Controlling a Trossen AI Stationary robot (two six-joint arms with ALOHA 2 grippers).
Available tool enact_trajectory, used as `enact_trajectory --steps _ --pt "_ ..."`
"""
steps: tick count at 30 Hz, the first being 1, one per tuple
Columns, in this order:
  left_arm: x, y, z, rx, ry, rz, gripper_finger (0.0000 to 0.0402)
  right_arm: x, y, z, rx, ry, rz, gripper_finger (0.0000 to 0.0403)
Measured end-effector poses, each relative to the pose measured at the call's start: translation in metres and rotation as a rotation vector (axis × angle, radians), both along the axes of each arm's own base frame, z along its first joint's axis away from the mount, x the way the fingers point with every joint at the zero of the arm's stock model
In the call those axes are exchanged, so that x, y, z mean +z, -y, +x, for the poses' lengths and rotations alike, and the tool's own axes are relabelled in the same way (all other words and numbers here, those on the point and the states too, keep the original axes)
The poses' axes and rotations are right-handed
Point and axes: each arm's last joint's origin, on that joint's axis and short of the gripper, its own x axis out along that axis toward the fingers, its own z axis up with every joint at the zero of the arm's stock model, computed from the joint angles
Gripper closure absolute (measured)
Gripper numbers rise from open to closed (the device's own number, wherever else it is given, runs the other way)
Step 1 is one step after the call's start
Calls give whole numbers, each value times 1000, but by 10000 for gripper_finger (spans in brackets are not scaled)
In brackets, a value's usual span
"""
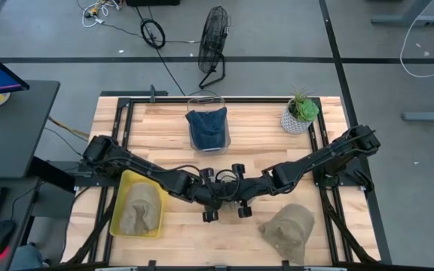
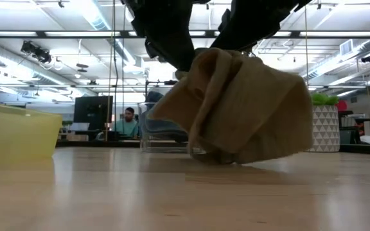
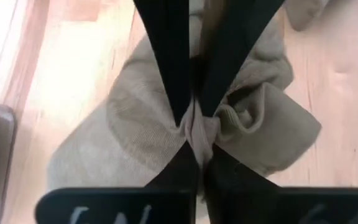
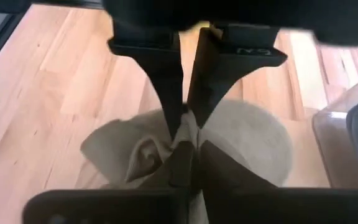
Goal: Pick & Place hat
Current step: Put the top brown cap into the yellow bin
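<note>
Both arms hide the held tan hat (image 2: 243, 109) from above.

Light: you get even overhead ceiling strips (image 2: 18, 33), bright.
Glare: pale washout on the worktop (image 3: 61, 68) in your left wrist view.
Focus: your low view's near worktop blurs; both wrist views soft.

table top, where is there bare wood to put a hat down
Bare wood: back left, between the clear container and the table edge; front centre, between the yellow bin and the loose tan hat. Crowded: mid-table, where the left gripper and right gripper meet, both pinching the held hat.
</note>
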Motion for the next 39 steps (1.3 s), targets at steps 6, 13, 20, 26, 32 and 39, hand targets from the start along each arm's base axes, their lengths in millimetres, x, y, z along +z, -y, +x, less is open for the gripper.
enact_trajectory --steps 6,13,20,26,32,39 --pt "3 1 -17 -9 -113 35 396 1 0 0 -2 3 -18 310" --pt "49 17 -75 -93 -182 141 397 2 -1 -1 -68 18 -17 232" --pt "93 37 -155 -305 -241 215 397 2 -1 -1 -66 23 -17 209" --pt "118 43 -213 -402 -210 262 397 2 0 0 -65 23 -21 216" --pt "131 32 -252 -272 -184 285 397 2 3 1 -73 23 -21 223" --pt "119 37 -266 -222 -313 124 398 2 9 3 -91 24 -23 223"
